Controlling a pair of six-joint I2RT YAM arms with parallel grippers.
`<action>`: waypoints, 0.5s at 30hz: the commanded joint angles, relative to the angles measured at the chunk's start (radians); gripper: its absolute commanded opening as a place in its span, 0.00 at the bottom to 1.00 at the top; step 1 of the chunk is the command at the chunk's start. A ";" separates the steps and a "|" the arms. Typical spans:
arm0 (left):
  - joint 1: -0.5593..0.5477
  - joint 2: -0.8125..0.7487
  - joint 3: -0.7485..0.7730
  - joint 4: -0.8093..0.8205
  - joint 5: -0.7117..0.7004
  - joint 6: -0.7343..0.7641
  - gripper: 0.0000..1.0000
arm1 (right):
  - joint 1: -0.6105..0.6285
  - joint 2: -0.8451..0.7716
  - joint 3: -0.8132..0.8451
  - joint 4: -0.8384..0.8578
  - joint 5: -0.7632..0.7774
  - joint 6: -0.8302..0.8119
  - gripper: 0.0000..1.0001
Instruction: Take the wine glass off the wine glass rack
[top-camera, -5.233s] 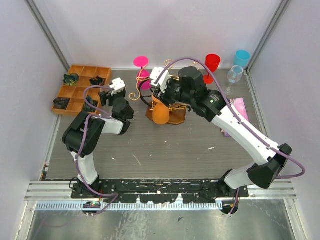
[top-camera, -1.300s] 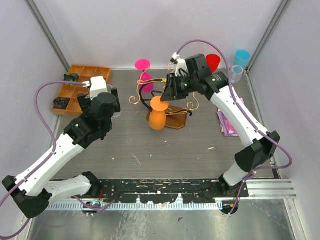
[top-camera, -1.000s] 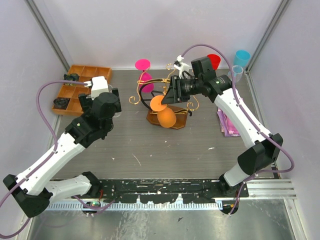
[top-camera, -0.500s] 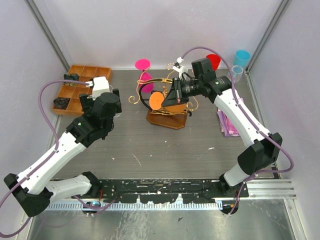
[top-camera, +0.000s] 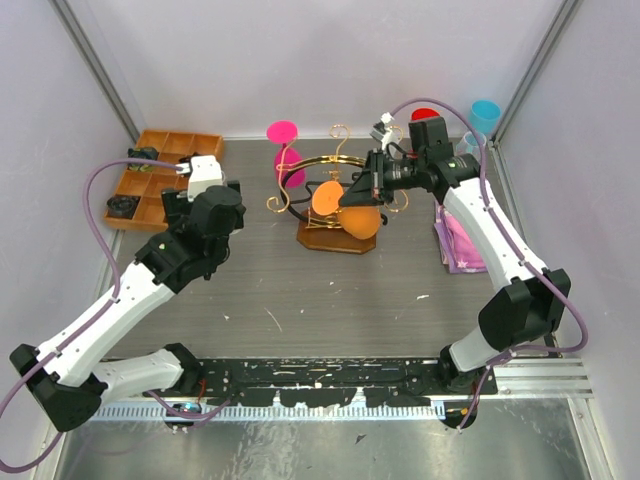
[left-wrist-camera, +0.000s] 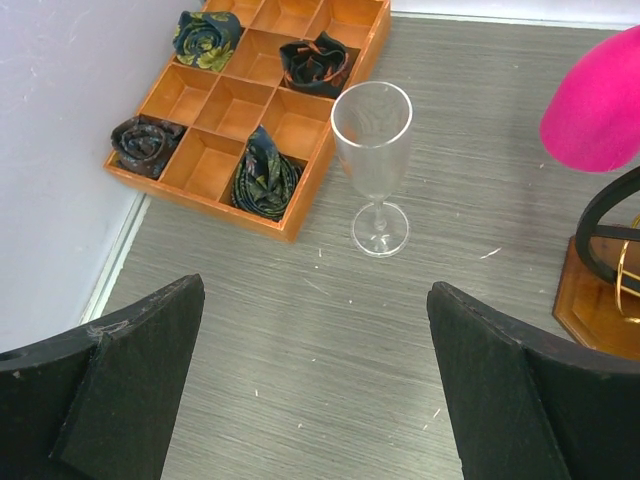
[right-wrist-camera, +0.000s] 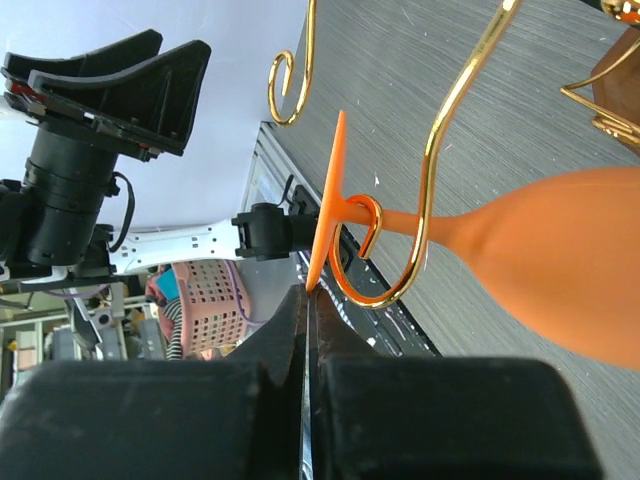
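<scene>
- Orange wine glass (top-camera: 360, 220) hangs tipped on the wine glass rack (top-camera: 322, 238). Its stem is caught in a gold scrolled hook, its foot points left, and its bowl lies to the right over the dark wooden base.
- At the far left edge of the table (left-wrist-camera: 330, 380) sits a compartmented wooden tray (top-camera: 160, 165), with four rolled patterned cloths (left-wrist-camera: 265, 175) in separate compartments.
- A clear flute (left-wrist-camera: 372, 130) stands upright on the table just beside the tray's near right corner, not touching it.
- Near the flute, the left gripper (left-wrist-camera: 312, 300) hovers above the table with its fingers spread wide and nothing between them.
- A pink wine glass (top-camera: 283, 130) is at the rack's left rear side, foot above bowl. I cannot tell whether a hook carries it.
- The rack's gold wire curls and black ring rise from the base at mid-table.
- The right gripper (right-wrist-camera: 306, 300) reaches in from the right, fingers pressed together on the thin rim of the orange wine glass's foot and pinching it at their tips.
- Toward the back right corner stand a red glass (top-camera: 425, 115), a clear glass (top-camera: 470, 148) and a blue cup (top-camera: 485, 112). The right arm (top-camera: 480, 230) partly hides the first two.
- A pink packet (top-camera: 455, 245) lies flat at the table's right edge.
</scene>
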 joint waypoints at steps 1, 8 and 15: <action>0.001 0.006 0.026 -0.011 0.008 -0.005 1.00 | -0.047 -0.058 -0.037 0.121 -0.062 0.054 0.01; 0.002 0.016 0.029 -0.013 0.022 -0.011 0.99 | -0.057 -0.070 -0.097 0.143 -0.097 0.077 0.01; 0.000 0.032 0.034 -0.012 0.025 -0.011 1.00 | -0.056 -0.055 -0.097 0.146 -0.069 0.075 0.20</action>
